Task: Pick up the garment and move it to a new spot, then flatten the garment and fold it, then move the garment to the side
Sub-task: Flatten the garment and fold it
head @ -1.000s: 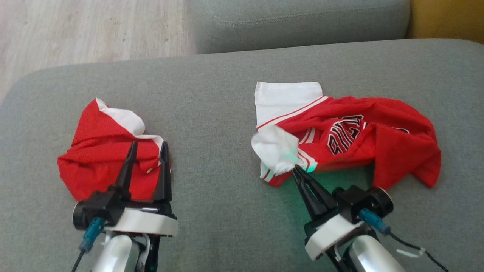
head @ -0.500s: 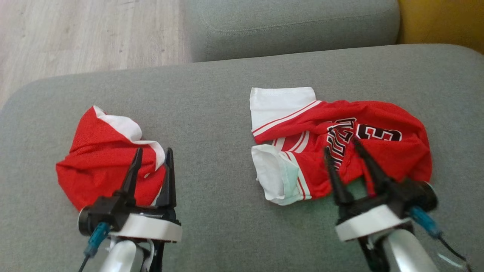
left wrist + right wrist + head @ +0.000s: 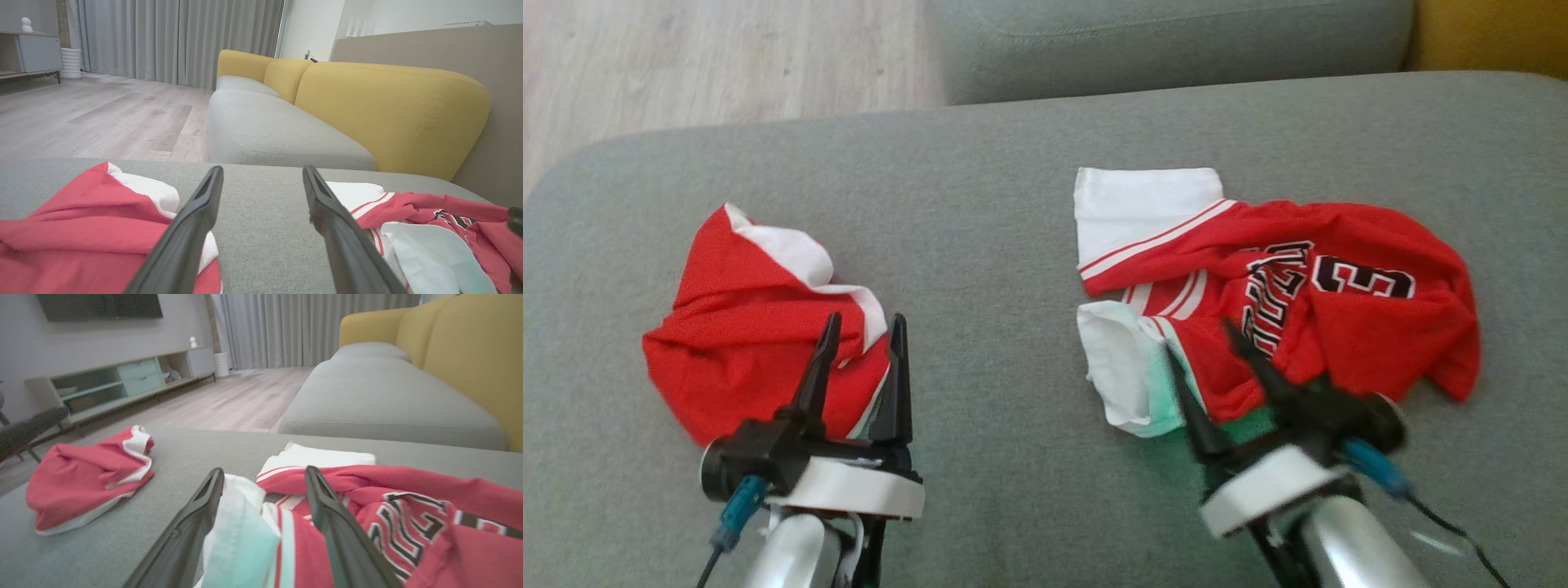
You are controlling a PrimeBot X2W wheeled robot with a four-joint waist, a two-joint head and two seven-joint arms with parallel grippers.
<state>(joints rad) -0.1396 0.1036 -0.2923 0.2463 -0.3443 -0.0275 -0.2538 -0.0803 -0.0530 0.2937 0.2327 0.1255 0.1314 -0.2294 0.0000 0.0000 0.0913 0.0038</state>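
Note:
A crumpled red jersey garment (image 3: 1339,318) with black lettering and white sleeves lies on the right of the grey cushion (image 3: 1013,204). My right gripper (image 3: 1199,339) stands open over the jersey's near left edge. In the right wrist view the white sleeve (image 3: 241,522) lies between and below the spread fingers of my right gripper (image 3: 264,471), which grip nothing. A second bunched red and white garment (image 3: 743,327) lies on the left. My left gripper (image 3: 864,322) is open at its near right edge, and in the left wrist view my left gripper (image 3: 262,171) points over bare cushion between the two garments.
Behind the cushion is another grey sofa seat (image 3: 1176,41) with a yellow backrest (image 3: 1503,33). Wooden floor (image 3: 686,65) lies past the cushion's far left edge. A low TV cabinet (image 3: 122,384) stands across the room.
My right gripper has opened and let go of the white sleeve, which now lies on the cushion. It swung right over the jersey, then came back left. The camera shifted slightly.

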